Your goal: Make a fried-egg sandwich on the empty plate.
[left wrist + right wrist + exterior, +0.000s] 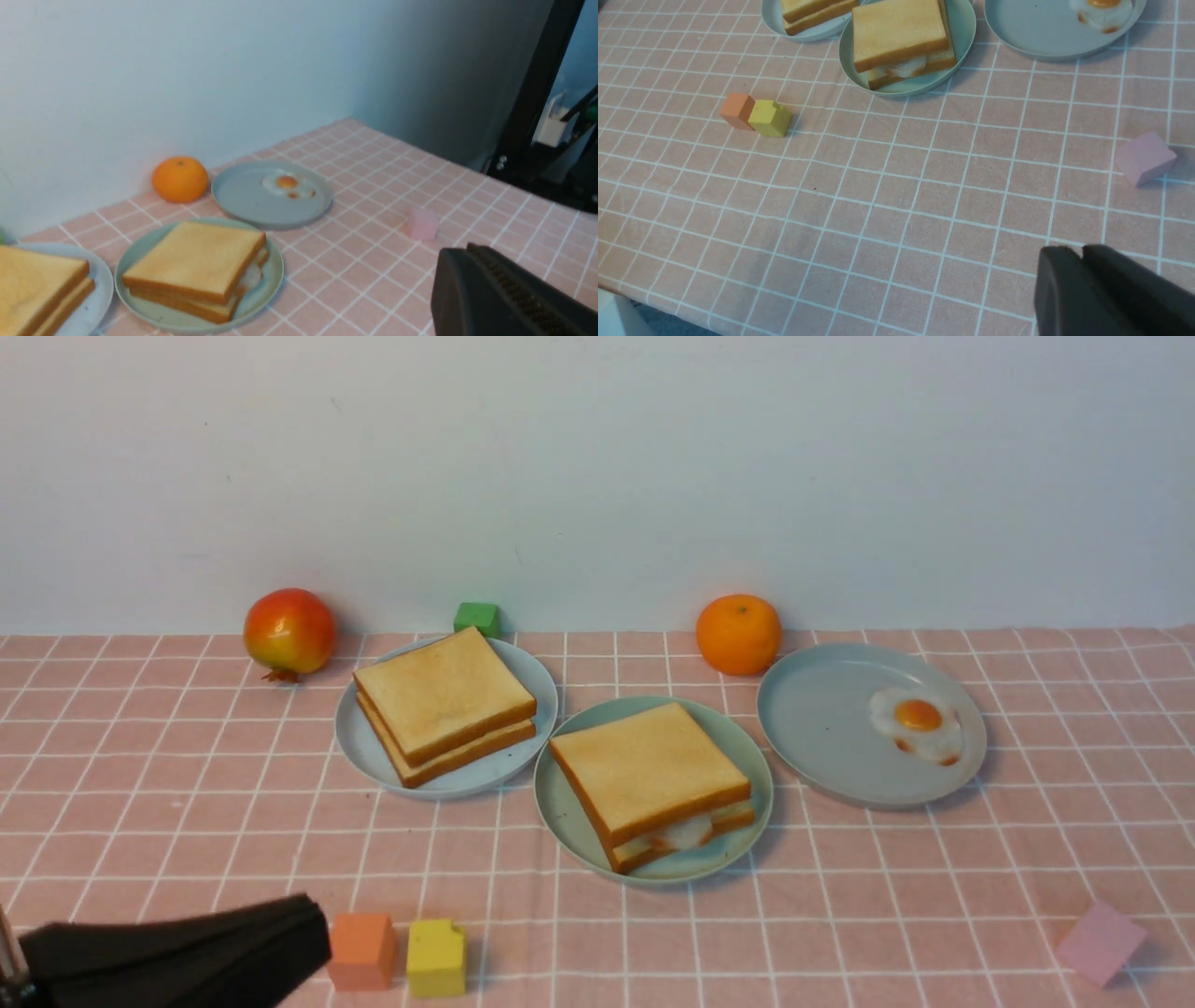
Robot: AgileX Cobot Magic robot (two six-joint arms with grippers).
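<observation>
The fried-egg sandwich (651,782), two toast slices with white egg showing between them, lies on the mint-green plate (574,826) in the middle. It also shows in the left wrist view (196,268) and the right wrist view (901,39). My left gripper (313,933) is shut and empty at the front left, well apart from the plate; in its wrist view (460,254) the jaws are pressed together. My right gripper (1073,254) is shut and empty over bare cloth near the front; it is out of the front view.
A grey-blue plate (359,747) holds a pile of toast (443,702). Another grey-blue plate (822,728) holds a bare fried egg (918,721). A pomegranate (289,632), green block (477,617) and orange (738,634) stand at the back. Orange (362,951), yellow (436,958) and pink (1100,942) blocks lie in front.
</observation>
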